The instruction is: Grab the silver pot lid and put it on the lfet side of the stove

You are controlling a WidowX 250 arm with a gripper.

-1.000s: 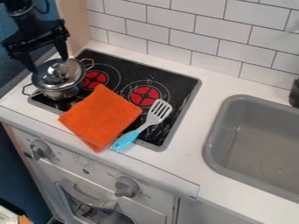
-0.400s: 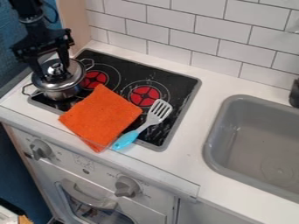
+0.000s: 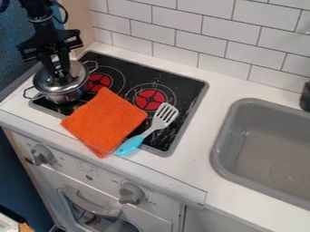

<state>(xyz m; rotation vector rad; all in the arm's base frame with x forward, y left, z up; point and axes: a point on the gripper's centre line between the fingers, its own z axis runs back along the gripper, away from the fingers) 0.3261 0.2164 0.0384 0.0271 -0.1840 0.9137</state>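
Over the silver pot (image 3: 60,97), my claw (image 3: 59,78) points down, fingers drawn close together on the knob of the silver pot lid (image 3: 76,78). Lid sits on pot, pot on stove (image 3: 181,86), end farthest from sink (image 3: 223,144). Orange cloth (image 3: 104,120) near pot, overlapping stove's front edge. Spatula (image 3: 158,123) beside cloth, blue handle toward bench (image 3: 227,84) front. Sink set into bench.
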